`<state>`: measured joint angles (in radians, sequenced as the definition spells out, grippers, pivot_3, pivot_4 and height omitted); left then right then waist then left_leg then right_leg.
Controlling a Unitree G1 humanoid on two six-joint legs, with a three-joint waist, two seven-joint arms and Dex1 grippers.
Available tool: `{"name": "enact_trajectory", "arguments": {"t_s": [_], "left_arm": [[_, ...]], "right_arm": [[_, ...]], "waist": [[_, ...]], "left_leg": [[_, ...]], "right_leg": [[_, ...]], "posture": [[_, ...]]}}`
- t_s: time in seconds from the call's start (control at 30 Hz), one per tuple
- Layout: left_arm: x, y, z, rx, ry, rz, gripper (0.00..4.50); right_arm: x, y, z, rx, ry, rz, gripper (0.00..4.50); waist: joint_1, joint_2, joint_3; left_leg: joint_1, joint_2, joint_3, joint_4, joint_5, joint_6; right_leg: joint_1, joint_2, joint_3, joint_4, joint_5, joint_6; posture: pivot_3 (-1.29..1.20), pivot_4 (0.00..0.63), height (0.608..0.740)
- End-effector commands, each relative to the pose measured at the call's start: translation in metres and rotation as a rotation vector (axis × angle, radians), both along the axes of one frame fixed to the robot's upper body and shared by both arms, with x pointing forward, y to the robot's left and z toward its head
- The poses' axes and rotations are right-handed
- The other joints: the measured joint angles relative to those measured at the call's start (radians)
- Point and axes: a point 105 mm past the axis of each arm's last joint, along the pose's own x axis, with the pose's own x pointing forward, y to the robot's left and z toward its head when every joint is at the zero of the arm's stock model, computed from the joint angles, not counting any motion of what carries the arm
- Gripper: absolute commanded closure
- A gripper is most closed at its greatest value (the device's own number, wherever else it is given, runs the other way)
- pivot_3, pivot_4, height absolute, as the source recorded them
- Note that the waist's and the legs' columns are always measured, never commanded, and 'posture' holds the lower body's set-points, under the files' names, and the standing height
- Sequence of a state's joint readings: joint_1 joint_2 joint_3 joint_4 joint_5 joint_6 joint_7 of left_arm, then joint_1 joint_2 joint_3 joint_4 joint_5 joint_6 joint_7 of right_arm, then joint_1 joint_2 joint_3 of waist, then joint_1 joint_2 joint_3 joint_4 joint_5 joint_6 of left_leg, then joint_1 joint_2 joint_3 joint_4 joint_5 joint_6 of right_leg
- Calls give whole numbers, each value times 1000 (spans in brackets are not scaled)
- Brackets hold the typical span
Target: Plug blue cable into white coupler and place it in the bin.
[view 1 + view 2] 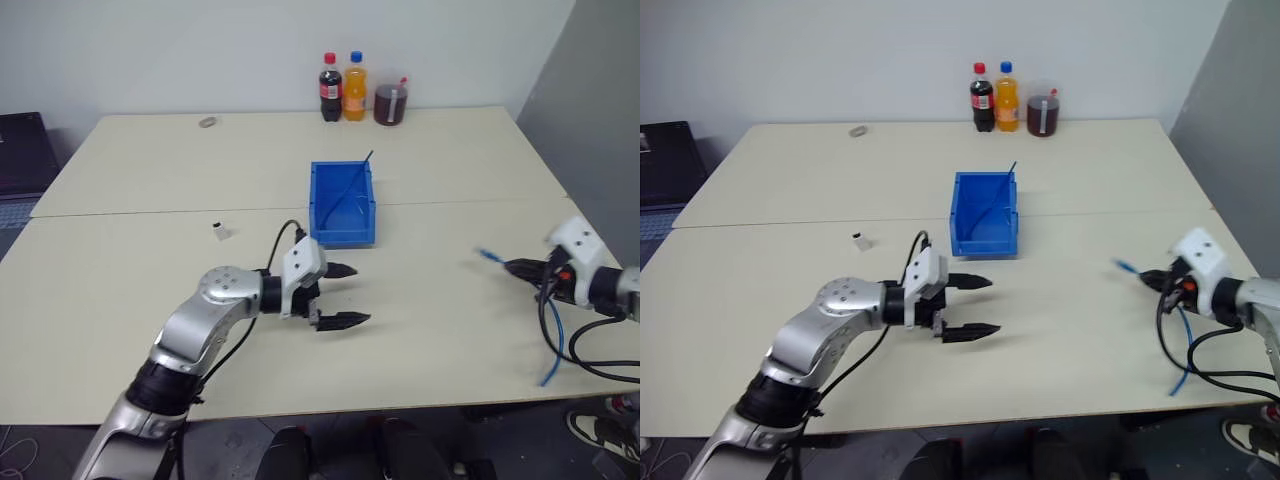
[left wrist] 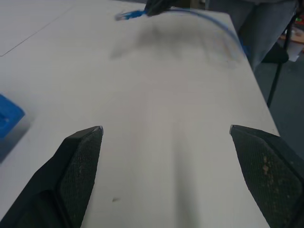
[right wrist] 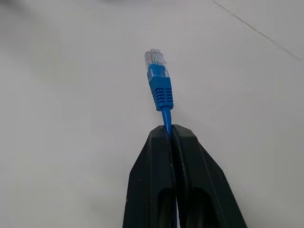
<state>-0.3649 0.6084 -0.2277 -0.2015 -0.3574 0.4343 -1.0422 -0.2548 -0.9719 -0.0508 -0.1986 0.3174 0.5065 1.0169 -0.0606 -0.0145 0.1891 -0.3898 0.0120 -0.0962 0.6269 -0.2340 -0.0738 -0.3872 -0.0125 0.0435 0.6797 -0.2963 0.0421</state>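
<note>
Pinching the blue cable (image 3: 165, 95) just behind its plug, right gripper (image 1: 512, 268) at the right edge of the head view, fingers clamped tight on the cord. Clear in the right wrist view: ribbed blue boot and clear plug tip sticking straight out past the closed fingertips, long axis in line with the fingers. Seen from the head camera instead: plug aimed toward the picture's left and slightly up, rest of the cord arcing down behind the gripper to the lower right, just short of the table (image 1: 450, 330) edge. Spread wide and holding nothing, left gripper (image 1: 347, 296) at lower centre, fingertips toward the right; bare tabletop between its fingers (image 2: 78, 164) in the left wrist view, cable and right gripper at the top of that frame. Lying alone left of centre, the white coupler (image 1: 221, 231), well apart from both grippers. Sitting at mid-table, the bin (image 1: 341, 232), a thin dark strand leaning inside it. Standing along the far edge, three bottles (image 1: 356, 90).
</note>
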Motion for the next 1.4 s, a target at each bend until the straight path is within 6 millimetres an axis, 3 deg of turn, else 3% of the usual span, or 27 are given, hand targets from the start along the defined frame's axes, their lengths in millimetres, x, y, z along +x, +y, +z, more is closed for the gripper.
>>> {"name": "enact_trajectory", "arguments": {"t_s": [0.03,0.23,0.37,0.5,0.6,0.8,0.9,1.1,1.4], "left_arm": [[-8,22,-1,47,-62,36,0],[-22,59,-18,122,-57,138,0],[-30,75,-30,134,-16,202,0],[-39,91,-45,190,7,239,0],[-38,94,-46,184,3,249,0],[-30,97,-45,178,-12,255,0],[-24,97,-44,171,-21,259,0],[-9,89,-45,176,-38,227,0],[14,55,-52,197,-79,149,0]], "right_arm": [[-6,60,-10,-39,-2,274,4433],[9,143,-29,-6,20,496,4433],[19,174,-37,1,16,553,4433],[20,188,-47,-19,27,611,4433],[22,191,-53,-42,25,625,3922],[22,191,-50,-32,21,637,2381],[19,183,-39,-1,36,632,1598],[-13,154,-9,84,88,621,151],[-40,132,-14,162,134,428,151]], "waist": [[0,-1,1],[4,-3,2],[25,-3,2],[32,-3,2],[31,-3,2],[29,-3,2],[29,-3,2],[33,-3,2],[33,-3,2]], "left_leg": [[0,0,0,0,0,0],[0,0,0,1,0,0],[-4,-1,-3,1,0,0],[-5,-2,-2,1,0,0],[-4,-2,-3,1,0,0],[-3,-2,-3,1,0,0],[-3,-1,-2,1,0,0],[-5,-3,-4,1,0,0],[-4,-3,-5,2,0,0]], "right_leg": [[0,0,0,0,0,0],[-1,0,0,0,1,-1],[-2,-2,-3,0,4,-7],[-2,-5,-4,0,4,-7],[-2,-6,-4,0,4,-7],[-2,-3,-4,1,4,-7],[-2,-3,-4,1,4,-7],[-2,-5,-5,1,4,-7],[-1,-4,-5,1,4,-7]], "posture": [[0,150,740],[0,150,740],[0,150,740],[0,150,740],[0,150,740],[0,150,740],[0,150,740],[0,150,740],[0,150,740]]}}
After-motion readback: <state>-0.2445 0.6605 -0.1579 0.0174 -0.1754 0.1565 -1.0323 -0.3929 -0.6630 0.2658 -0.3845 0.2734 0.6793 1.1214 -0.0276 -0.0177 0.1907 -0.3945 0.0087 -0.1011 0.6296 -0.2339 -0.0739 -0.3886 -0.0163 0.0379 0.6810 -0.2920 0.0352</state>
